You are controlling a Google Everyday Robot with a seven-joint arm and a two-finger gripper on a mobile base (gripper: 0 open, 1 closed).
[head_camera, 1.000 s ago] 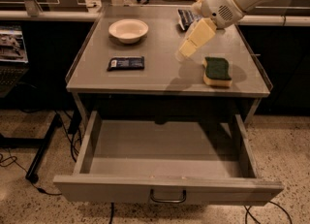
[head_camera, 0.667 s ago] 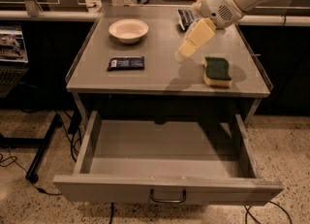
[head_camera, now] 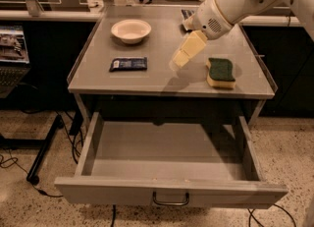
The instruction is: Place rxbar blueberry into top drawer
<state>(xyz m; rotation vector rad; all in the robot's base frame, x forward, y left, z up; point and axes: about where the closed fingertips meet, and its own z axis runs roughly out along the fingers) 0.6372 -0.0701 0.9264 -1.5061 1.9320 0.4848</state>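
Approach step: gripper [head_camera: 178,61] hovers right of the rxbar blueberry [head_camera: 128,64]; open or clenched, I cannot tell; top drawer [head_camera: 171,191] stands open below. Next it needs a shift left, then down onto the bar.

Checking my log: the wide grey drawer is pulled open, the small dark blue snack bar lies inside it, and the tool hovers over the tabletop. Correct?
One error: the camera view shows the small flat dark blue snack-bar wrapper lying on the grey tabletop, not inside the wide grey metal drawer. The drawer is open and the tool hovers over the tabletop.
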